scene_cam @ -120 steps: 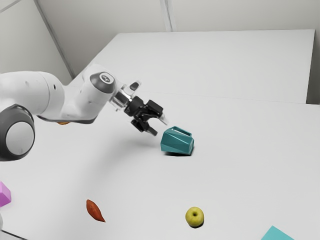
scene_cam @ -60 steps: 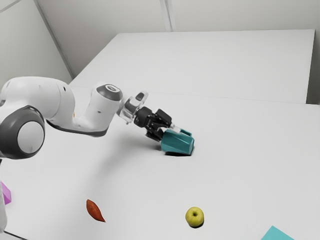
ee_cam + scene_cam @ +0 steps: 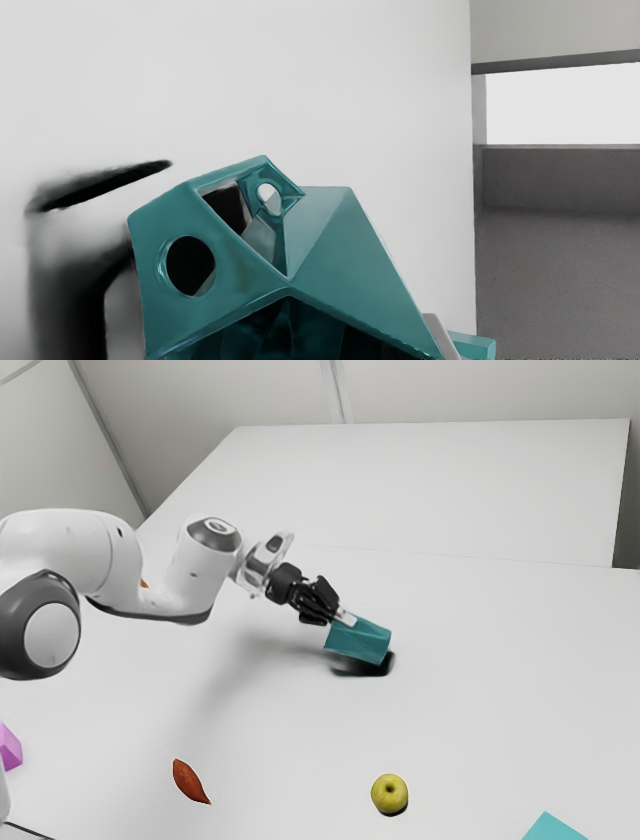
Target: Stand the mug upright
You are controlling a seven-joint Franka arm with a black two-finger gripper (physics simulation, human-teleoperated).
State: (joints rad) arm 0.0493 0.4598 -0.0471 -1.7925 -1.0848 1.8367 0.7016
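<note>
Exterior view, from its left: a pink block (image 3: 9, 748) is seen well apart from the jaws, nearer the camera. An orange thing (image 3: 144, 584), mostly hidden behind the arm (image 3: 75, 550), is seen farther back along the arm from the jaws. A red-brown, pointed object (image 3: 189, 782) is seen nearer the camera than the jaws, its tip aimed away from them. The jaws of the gripper (image 3: 343, 619) are closed in on the rim of the teal mug (image 3: 362, 641), which is held tilted over its dark shadow; whether its base touches the table (image 3: 480, 690) cannot be told. Its long axis is sloped down from the jaws toward the exterior view's right, mouth end higher, base lower and farther from them. In the wrist view the mouth (image 3: 285, 335) is turned toward the gripper, dark teal inner walls are seen, and the deeper inside is hidden. One pale finger (image 3: 442, 335) is seen outside the wall, and a pierced handle (image 3: 230, 260) beside the mouth. A yellow-green apple (image 3: 389, 793), then a turquoise block (image 3: 553, 829), are seen beyond the jaws, nearer the camera.
</note>
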